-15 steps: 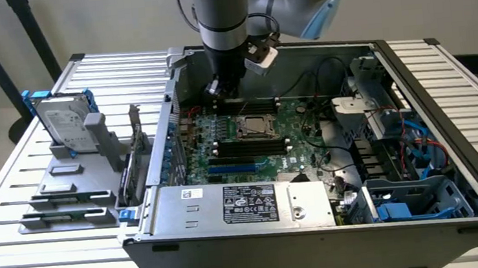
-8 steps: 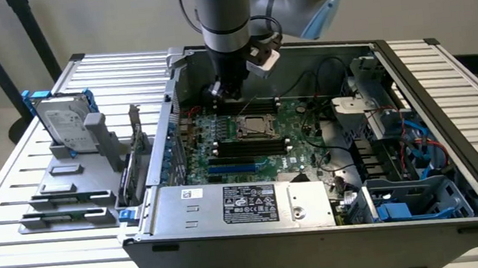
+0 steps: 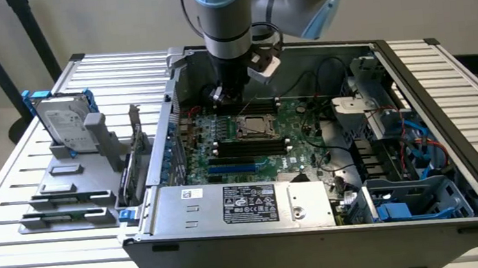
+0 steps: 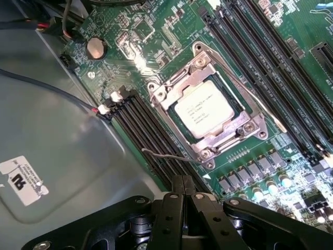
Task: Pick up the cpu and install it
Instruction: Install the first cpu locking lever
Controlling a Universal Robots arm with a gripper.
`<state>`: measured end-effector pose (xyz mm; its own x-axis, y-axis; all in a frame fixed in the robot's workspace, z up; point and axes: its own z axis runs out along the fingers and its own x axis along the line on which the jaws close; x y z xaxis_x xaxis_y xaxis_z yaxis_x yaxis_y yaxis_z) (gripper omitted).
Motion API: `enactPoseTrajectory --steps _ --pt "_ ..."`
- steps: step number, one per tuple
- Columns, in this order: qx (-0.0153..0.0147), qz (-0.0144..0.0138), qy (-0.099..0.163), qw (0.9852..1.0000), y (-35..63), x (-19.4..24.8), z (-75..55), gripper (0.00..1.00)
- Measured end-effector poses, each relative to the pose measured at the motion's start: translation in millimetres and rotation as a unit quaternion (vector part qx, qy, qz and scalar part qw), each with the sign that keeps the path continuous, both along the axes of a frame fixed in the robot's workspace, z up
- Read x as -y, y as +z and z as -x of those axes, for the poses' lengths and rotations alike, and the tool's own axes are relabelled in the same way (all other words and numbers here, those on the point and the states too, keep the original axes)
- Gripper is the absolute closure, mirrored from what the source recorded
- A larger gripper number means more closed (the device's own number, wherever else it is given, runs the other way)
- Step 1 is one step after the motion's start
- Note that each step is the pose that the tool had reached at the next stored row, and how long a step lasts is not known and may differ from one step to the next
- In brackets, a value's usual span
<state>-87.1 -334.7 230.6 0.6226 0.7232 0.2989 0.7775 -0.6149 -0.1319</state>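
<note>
Jaws pressed together, gripping nothing. Gripper (image 4: pixel 183 183) hangs over the motherboard (image 4: pixel 171 21) beside black memory slots (image 4: pixel 145 125). The cpu (image 4: pixel 203 108) sits in its socket frame (image 4: pixel 208 153), apart from the gripper. All inside the open computer case (image 3: pixel 318 244).

Cpu (image 4: pixel 202 108): silver top, fine dark print.
Motherboard (image 4: pixel 171 21): green, black slots.
Gripper (image 4: pixel 183 182): matte black.
Hard drive (image 3: pixel 63 123), at 9 o'clock of case (image 3: pixel 318 244): silver, blue frame.
Case: grey.
Table (image 3: pixel 24 257): white slats.
</note>
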Motion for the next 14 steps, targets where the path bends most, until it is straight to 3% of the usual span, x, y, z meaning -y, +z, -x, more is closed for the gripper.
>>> enactPoseTrajectory --steps 14 --pt "-0.0005 0.0003 -0.001 1.0000 -20.0 0.0 -2.0 0.89"
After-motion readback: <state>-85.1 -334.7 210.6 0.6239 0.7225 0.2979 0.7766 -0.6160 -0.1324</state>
